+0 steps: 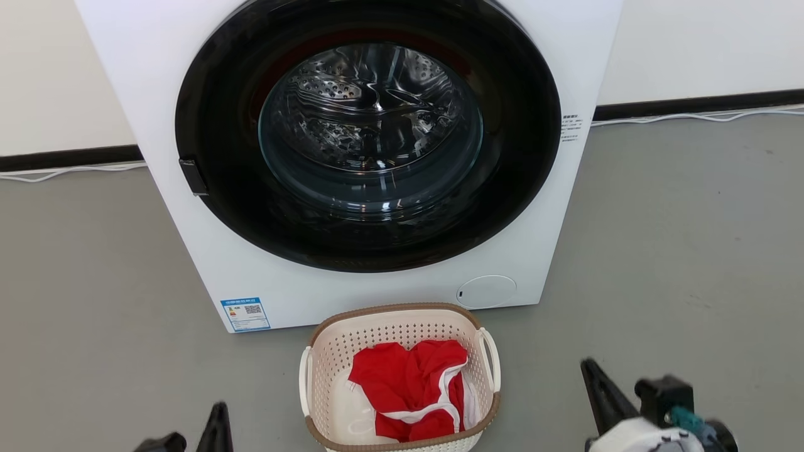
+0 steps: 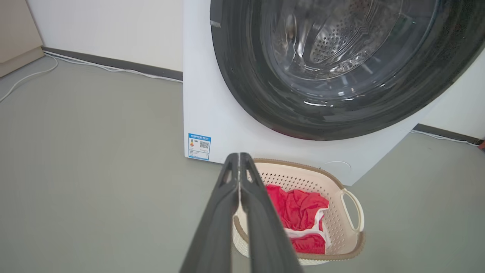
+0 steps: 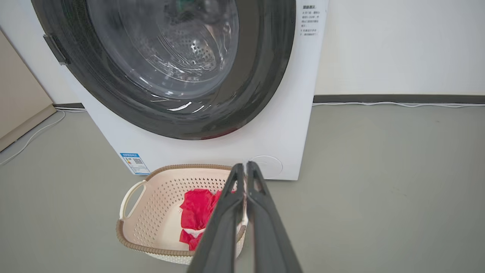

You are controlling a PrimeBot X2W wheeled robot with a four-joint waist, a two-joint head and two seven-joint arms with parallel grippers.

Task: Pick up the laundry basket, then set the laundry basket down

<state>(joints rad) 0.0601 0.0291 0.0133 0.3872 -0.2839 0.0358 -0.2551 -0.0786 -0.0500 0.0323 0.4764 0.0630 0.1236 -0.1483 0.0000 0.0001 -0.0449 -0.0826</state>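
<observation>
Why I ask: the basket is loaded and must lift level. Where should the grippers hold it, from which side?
Probably its white loop handles: the left gripper takes the left handle from the left, the right gripper the right handle from the right. The laundry basket sits between them; the upright loops on opposite ends should keep the red clothing level.

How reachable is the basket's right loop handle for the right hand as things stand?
Probably yes: nothing stands on the floor between the right hand and the right handle of the laundry basket, which faces it. The hand is shut, though, and would have to open first.
</observation>
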